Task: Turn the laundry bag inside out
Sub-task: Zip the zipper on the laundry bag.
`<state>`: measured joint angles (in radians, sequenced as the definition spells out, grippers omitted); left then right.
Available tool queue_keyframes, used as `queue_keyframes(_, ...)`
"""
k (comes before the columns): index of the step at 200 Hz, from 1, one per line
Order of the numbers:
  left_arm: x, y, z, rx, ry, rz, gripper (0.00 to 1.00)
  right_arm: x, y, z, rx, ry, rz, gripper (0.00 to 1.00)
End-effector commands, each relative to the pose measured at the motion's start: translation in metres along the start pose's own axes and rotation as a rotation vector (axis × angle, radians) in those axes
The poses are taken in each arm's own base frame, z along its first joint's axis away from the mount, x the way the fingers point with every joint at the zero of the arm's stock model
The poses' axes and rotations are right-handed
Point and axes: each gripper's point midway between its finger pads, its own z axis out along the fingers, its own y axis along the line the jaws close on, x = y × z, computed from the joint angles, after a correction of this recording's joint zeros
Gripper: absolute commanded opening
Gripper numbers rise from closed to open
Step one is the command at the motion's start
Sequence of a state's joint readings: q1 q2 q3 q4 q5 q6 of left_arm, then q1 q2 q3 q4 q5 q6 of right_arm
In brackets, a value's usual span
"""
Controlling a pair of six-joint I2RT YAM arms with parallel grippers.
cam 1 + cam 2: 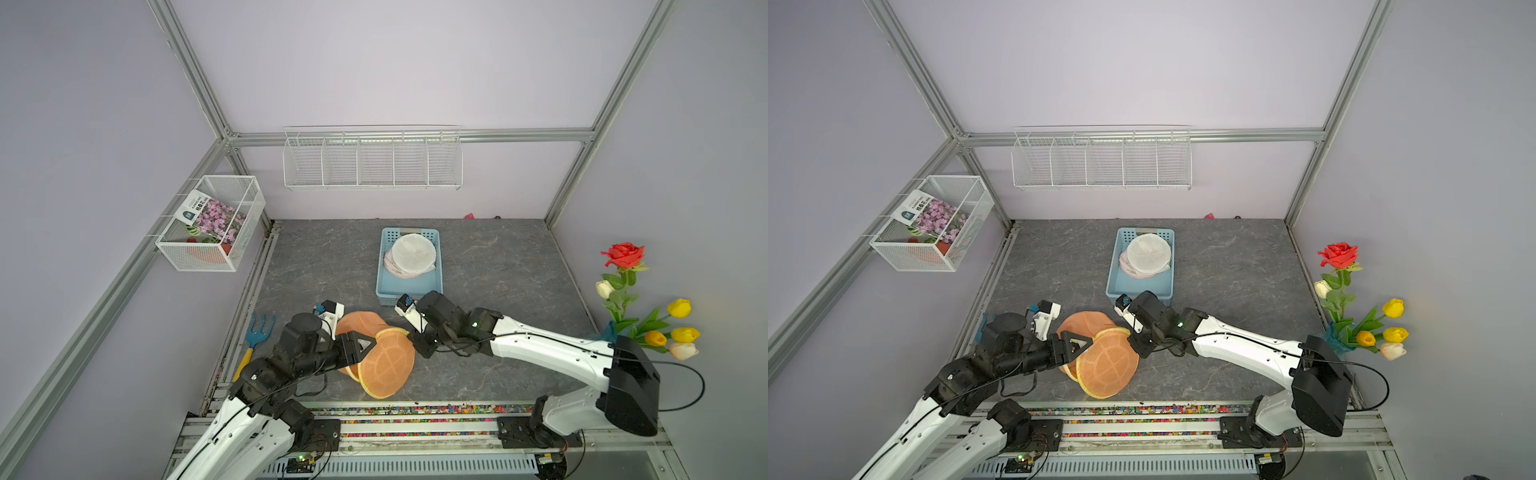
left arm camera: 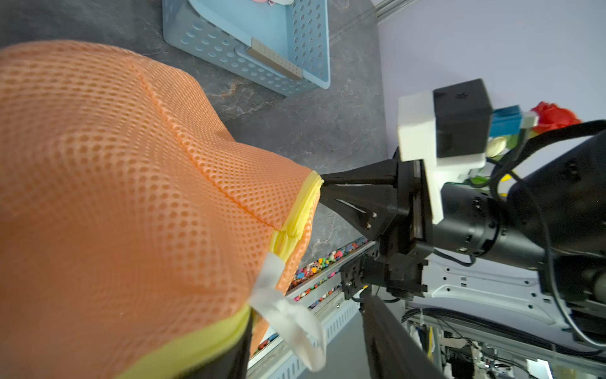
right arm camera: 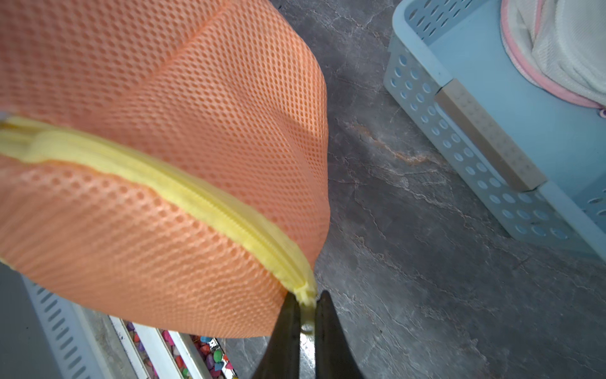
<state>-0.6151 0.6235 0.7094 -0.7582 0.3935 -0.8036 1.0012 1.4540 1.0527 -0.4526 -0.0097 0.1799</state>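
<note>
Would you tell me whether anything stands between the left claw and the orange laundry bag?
Nothing visible does: the left claw is right against the laundry bag, and the right claw pinches its zipper end.

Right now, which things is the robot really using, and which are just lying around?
For the job:
- orange laundry bag
- right gripper, pinching the bag's yellow zip end
- left gripper, jaws apart at the bag

Just lying about:
- blue basket with white bags
- garden fork
- flowers
- wire shelf
- mesh box holding a seed packet
</note>
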Motion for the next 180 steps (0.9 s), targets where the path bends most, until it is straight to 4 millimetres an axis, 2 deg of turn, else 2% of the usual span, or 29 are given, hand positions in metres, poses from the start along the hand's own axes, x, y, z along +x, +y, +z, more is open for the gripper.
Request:
queue_keyframes(1, 0.025, 0.044, 0.001, -0.193, 0.106, 0.004, 0.55, -0.004, -0.002, -0.001, 0.021, 0.008, -0.045, 0.00)
queue_keyframes(15, 0.031, 0.048, -0.001, -0.188, 0.105, -0.033, 0.54, -0.005, -0.005, -0.002, 0.040, 0.006, -0.056, 0.00)
queue_keyframes(38, 0.033, 0.038, -0.009, -0.117, 0.073, -0.044, 0.55, -0.008, -0.004, -0.005, 0.037, 0.002, -0.078, 0.00)
queue_keyframes(75, 0.009, 0.009, -0.019, -0.051, -0.004, 0.077, 0.56, -0.009, 0.005, -0.005, -0.016, -0.003, -0.136, 0.00)
queue_keyframes(98, -0.016, -0.004, -0.007, -0.065, -0.029, 0.168, 0.58, -0.012, 0.009, -0.007, -0.035, -0.019, -0.168, 0.00)
queue_keyframes(121, -0.036, 0.000, 0.017, -0.140, -0.007, 0.233, 0.60, -0.016, 0.010, -0.009, -0.038, -0.032, -0.182, 0.00)
queue_keyframes(142, -0.049, -0.009, 0.032, -0.127, 0.009, 0.316, 0.61, -0.018, 0.010, -0.009, -0.040, -0.038, -0.187, 0.00)
queue_keyframes(159, -0.055, -0.016, 0.034, -0.105, -0.014, 0.388, 0.61, -0.020, 0.010, -0.010, -0.035, -0.046, -0.188, 0.00)
queue_keyframes(180, -0.056, -0.022, 0.027, -0.085, -0.043, 0.518, 0.62, -0.022, 0.007, -0.013, -0.027, -0.060, -0.187, 0.00)
